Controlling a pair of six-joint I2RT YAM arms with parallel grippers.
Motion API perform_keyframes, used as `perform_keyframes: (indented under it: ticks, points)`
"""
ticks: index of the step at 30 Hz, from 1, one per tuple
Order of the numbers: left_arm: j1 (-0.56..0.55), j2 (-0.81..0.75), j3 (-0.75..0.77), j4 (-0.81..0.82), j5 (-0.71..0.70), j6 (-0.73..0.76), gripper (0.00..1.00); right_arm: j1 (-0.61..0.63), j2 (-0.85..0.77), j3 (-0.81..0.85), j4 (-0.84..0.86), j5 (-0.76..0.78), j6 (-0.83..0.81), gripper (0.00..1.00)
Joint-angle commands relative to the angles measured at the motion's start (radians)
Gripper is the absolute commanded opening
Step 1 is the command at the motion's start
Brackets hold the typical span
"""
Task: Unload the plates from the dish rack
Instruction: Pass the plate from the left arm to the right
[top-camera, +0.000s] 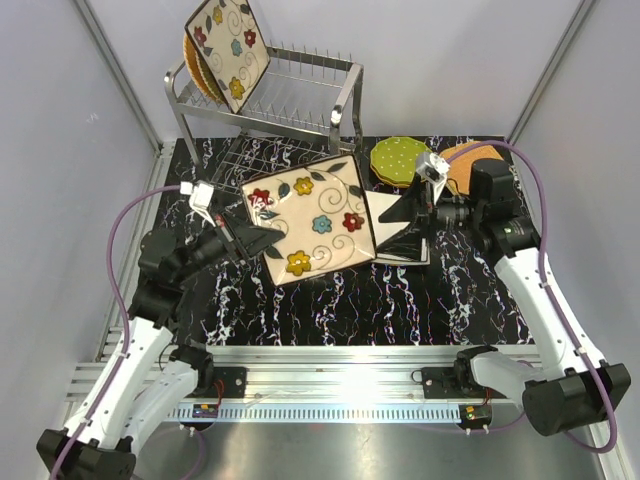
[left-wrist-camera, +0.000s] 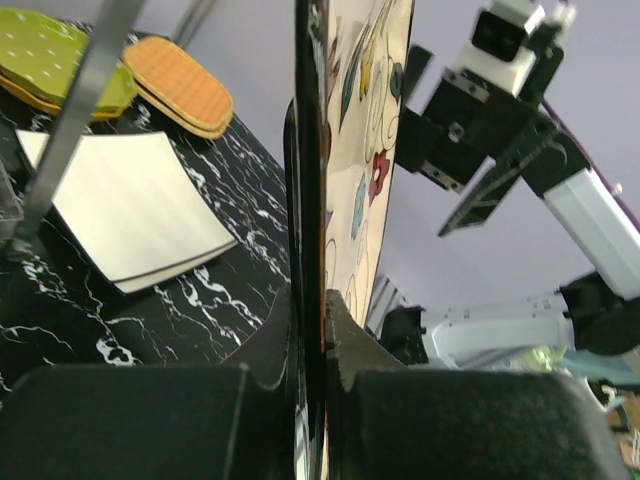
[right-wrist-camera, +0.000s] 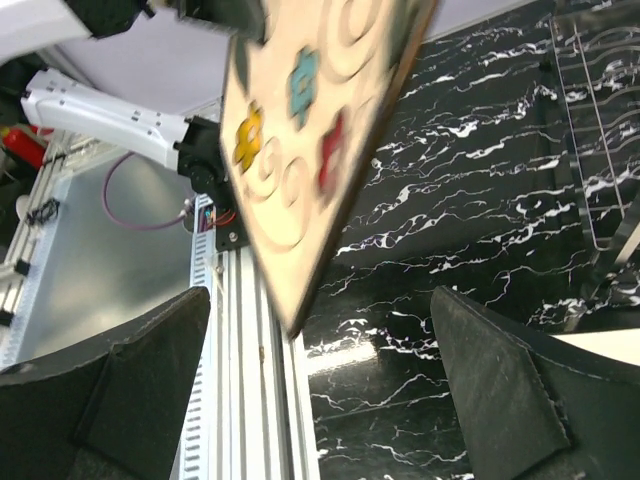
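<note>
Pale grey wall panels (top-camera: 60, 100) close in the cell on three sides, and an aluminium rail (top-camera: 330, 365) carries both arm bases at the near edge. The black tabletop with white marble veining (top-camera: 400, 300) looks hard and glossy, so we judge a plate set down at a tilt could skid on it.

At the far edge stands the tall shiny steel wire dish rack (top-camera: 349, 95). Three plates lean at its left end: a square cream plate with coloured flowers (top-camera: 227, 50) and, behind it, two orange-tan woven wicker plates (top-camera: 192, 60).

A second square cream flowered plate (top-camera: 312, 220) is off the rack, held above the middle of the tabletop. To its right lie the unloaded pieces: a stack of square plates showing plain pale faces (top-camera: 410, 250), round green dotted plates (top-camera: 398, 160) and two more wicker plates, stacked.

The left claw (top-camera: 255, 235) is clamped on the held plate's left edge. The right claw (top-camera: 385, 215) stands wide apart just beside the opposite edge, gripping nothing; from its wrist the plate's corner hangs between its fingers (right-wrist-camera: 110, 390).

We read this as a hand-over on the way to the pale stack. Next, the right claw needs to close squarely on the free edge before the left one lets go.
</note>
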Motion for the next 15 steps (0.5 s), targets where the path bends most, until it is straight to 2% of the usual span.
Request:
perform_keyframes:
  ticks: [1,9,15]
  points:
    - [-0.059,-0.015,0.024,0.229,-0.008,0.004,0.0,0.034,0.018,-0.018,0.159,0.11,0.172,1.0]
    - [-0.142,0.015,0.0,0.228,-0.071,0.041,0.0,0.072,0.033,-0.082,0.319,0.167,0.413,1.0]
    - [-0.162,0.034,-0.009,0.232,-0.096,0.059,0.0,0.094,0.032,-0.121,0.346,0.176,0.487,0.88]
